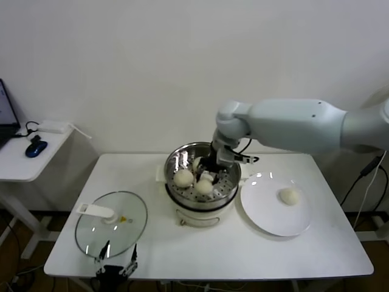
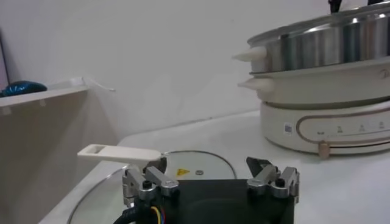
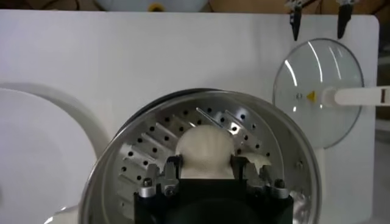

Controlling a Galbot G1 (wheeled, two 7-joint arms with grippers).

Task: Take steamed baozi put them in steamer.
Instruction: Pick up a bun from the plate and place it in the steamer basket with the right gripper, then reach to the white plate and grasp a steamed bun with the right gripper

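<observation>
On the white desk (image 1: 231,249), the steamer (image 1: 176,159) sits at centre with the right arm reaching in over its rim. The right pincer (image 3: 207,167) is down inside the basket, its fingers (image 3: 172,167) pinching a steamed baozi (image 3: 205,146) just above the perforated floor. Two more baozi (image 1: 183,177) lie beside it in the basket; the last bun (image 1: 289,196) waits on the white plate (image 1: 267,216), on the right arm's side and plainly that arm's nearer reach. The left pincer (image 2: 210,179), spread wide, is parked at the desk's near edge by the glass lid (image 1: 130,222).
</observation>
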